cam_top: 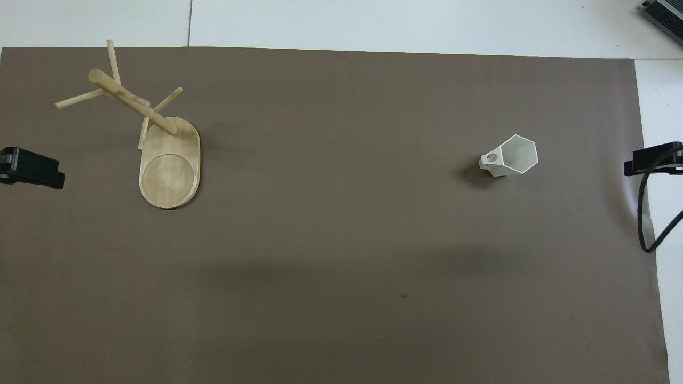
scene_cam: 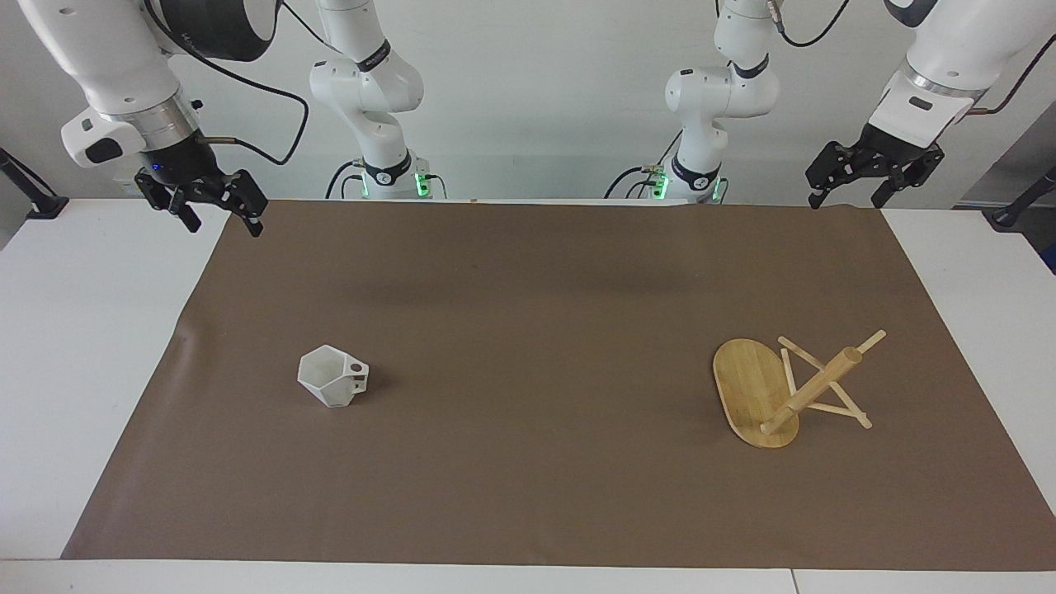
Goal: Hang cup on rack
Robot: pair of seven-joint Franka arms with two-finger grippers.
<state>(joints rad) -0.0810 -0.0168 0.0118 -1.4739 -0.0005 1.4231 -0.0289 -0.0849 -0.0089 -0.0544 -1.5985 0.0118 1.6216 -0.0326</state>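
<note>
One camera sits high, facing the robots; another looks steeply down. Both share the brown mat [scene_cam: 528,371] [cam_top: 331,240].

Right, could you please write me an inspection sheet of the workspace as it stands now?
Surface: white table covered by a brown mat.
Cup: upright on the mat toward the right arm's end, mouth up, free of both grippers.
Rack: on the mat toward the left arm's end, no cup on its pegs.
Clutter: nothing seen.
Right gripper: open, raised over the mat's edge nearest the robots, holding nothing; arm waits.
Left gripper: open, raised over the mat's corner nearest the robots, holding nothing; arm waits.
Cables: black cable hanging at the right gripper.
Surroundings: white wall, arm bases with green lights.
</note>
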